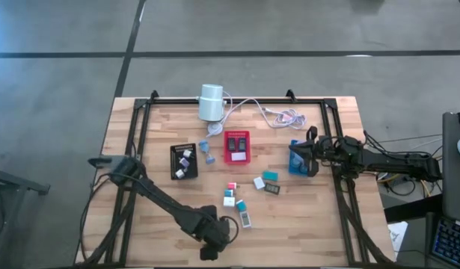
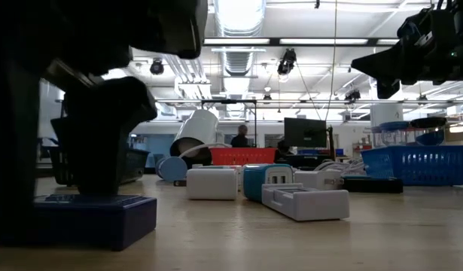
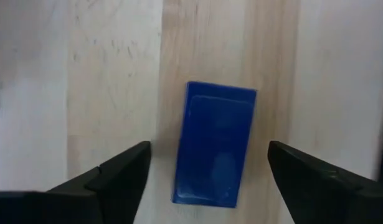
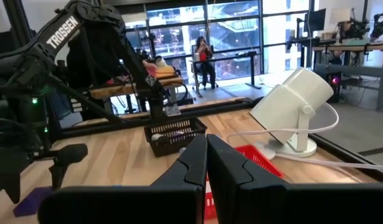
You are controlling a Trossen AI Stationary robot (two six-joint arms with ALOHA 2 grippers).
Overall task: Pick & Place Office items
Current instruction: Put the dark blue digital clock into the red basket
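Between left pincer's (image 3: 207, 177) spread fingers, blue block (image 3: 215, 144), not yet gripped; small items (image 1: 248, 196) nearby; right pincer (image 4: 207, 163) clenched.

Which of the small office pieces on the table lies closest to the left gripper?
It is the blue block, lying flat between the open fingers of the left gripper near the table's front edge. The other pieces are grouped farther up, around the middle of the table.

Three trays (image 1: 236, 146), one white cylinder (image 1: 212, 102), two arms (image 1: 166, 200).
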